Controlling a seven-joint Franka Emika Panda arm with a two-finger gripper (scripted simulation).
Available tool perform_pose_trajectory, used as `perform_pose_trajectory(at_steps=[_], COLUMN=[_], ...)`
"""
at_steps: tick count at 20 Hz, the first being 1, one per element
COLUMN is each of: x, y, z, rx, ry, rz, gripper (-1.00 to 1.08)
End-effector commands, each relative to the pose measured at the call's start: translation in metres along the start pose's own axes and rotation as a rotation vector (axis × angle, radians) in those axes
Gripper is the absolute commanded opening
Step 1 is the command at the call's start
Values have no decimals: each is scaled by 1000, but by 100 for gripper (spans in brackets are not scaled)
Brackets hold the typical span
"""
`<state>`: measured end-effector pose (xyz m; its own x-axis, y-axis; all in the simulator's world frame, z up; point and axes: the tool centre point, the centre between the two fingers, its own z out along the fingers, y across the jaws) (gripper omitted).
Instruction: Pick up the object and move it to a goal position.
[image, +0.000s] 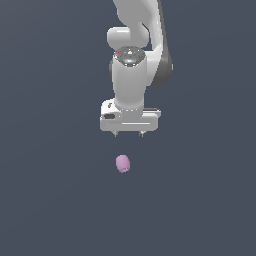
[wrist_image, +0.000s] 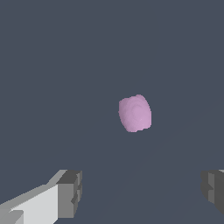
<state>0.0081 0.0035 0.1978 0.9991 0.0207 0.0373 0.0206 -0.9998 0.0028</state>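
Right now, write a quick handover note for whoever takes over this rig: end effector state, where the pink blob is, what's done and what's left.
End effector: open and empty, with the fingers spread wide apart in the wrist view.
Pink blob: lying on the dark surface, apart from the end effector. In the exterior view it sits below the fingertips, slightly toward that view's left. In the wrist view it lies clear of both fingers.
Done: the arm is positioned near the blob; nothing is grasped.
Left: line up over the blob, descend, close on it, lift and carry it to the goal. No goal marker shows in either view.
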Motion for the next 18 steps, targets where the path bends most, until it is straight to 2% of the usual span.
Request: perform_pose_trajectory(at_steps=[1,10,18], x=[0,9,29], y=[-1,4,14], z=[0,15,57], rx=[1,-1,-1], ry=[1,-5,-21], rz=[-2,-44,-154], gripper=[100,100,100])
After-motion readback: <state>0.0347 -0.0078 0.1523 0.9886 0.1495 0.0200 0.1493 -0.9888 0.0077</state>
